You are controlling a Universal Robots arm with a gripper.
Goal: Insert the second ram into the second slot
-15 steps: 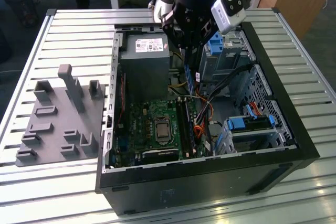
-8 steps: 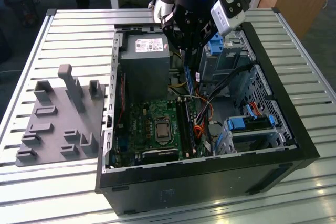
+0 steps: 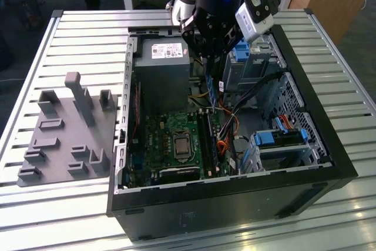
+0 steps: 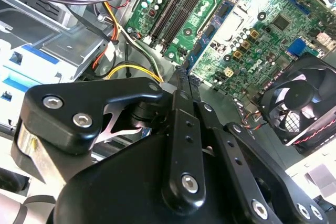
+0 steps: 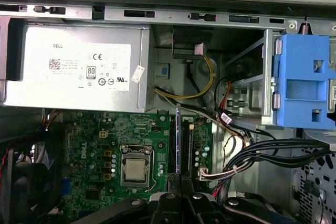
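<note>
Right up close in the second wrist view, the black gripper [image 4: 181,81] has its linked fingers [image 4: 181,129] drawn together, pinched on a thin strip seen edge-on. That strip is the memory stick [image 5: 178,140], and in the first wrist view it runs as a narrow blue-grey line out from the closed fingertips, straight across the memory slots [image 5: 184,148] on the green motherboard [image 5: 105,129].

From the exterior view, the gripper [image 3: 211,66] hangs over the open computer case [image 3: 235,204], just beside the grey power supply [image 3: 161,69]. The stick [image 3: 210,82] points down from it, held above the board and not seated. The slots [image 3: 209,139] lie below, a little nearer that camera.

The processor socket [image 5: 135,170] sits beside the slots, on the same side as the power supply [image 5: 73,66]. Yellow wires [image 5: 202,85] loop across the gap between the supply and a bright blue bracket [image 5: 307,82]. A black fan [image 4: 299,103] stands at the board's edge in the second wrist view.

On the slatted table [image 3: 59,216], at the exterior view's left, rests a grey holder plate [image 3: 64,133], right beside the case.
</note>
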